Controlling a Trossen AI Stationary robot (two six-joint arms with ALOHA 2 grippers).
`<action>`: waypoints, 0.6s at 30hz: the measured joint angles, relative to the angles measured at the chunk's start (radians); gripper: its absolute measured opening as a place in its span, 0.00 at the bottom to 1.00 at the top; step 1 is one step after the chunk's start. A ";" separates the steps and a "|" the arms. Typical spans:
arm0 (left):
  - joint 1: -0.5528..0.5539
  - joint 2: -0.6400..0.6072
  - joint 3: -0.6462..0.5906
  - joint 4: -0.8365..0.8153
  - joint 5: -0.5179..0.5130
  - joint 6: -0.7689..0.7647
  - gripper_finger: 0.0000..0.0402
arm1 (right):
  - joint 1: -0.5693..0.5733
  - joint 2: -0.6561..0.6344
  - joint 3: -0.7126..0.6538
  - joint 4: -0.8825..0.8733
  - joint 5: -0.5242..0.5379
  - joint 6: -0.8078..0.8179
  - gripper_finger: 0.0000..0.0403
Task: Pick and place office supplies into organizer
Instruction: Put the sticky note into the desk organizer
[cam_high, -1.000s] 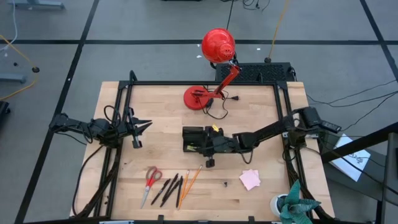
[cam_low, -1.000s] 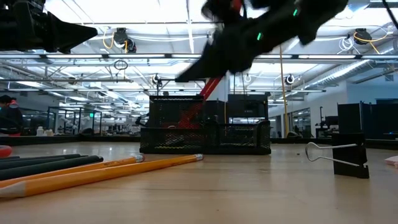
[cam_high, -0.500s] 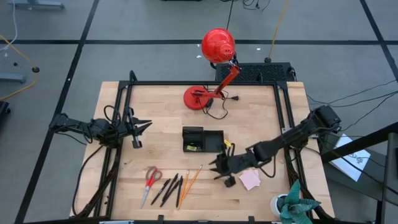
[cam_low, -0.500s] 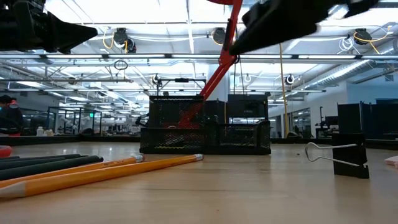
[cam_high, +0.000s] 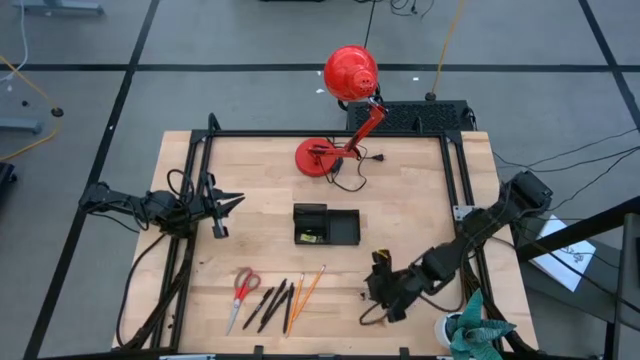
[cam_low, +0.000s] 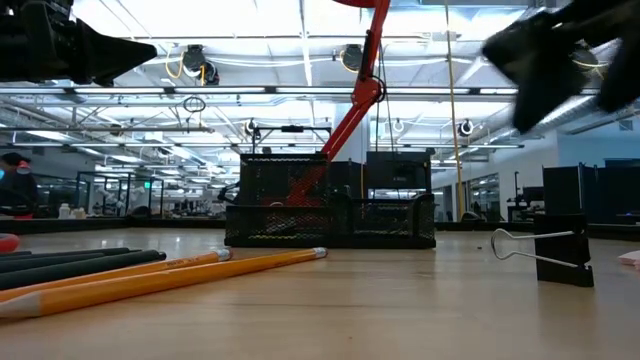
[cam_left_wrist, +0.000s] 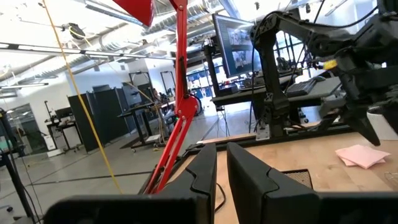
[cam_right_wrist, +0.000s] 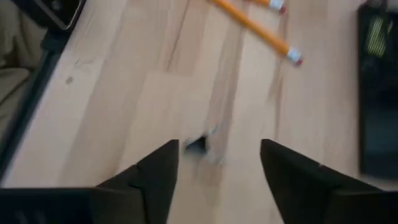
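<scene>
Here, low black mesh organizer (cam_high: 327, 225)

Wooden table (cam_high: 260, 190), black organizer (cam_high: 326, 225), red lamp base (cam_high: 317, 157), scissors (cam_high: 243, 290), pens (cam_high: 270, 303), pencils (cam_high: 305, 291)

The right gripper (cam_right_wrist: 217, 163) is hanging over the wooden table (cam_right_wrist: 124, 93), fingers spread wide apart. A small black clip (cam_right_wrist: 196, 144) is lying between them; orange pencils (cam_right_wrist: 255, 26) are lying beyond.
</scene>
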 joint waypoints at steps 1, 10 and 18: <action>0.000 0.000 0.000 0.000 0.000 0.000 0.12 | 0.015 0.000 0.021 -0.050 -0.004 0.040 0.59; 0.000 0.000 0.000 0.000 0.000 -0.004 0.12 | 0.137 0.011 0.113 -0.306 -0.047 0.352 0.66; 0.000 0.000 0.000 -0.007 0.000 0.000 0.12 | 0.182 0.105 0.113 -0.375 -0.119 0.441 0.61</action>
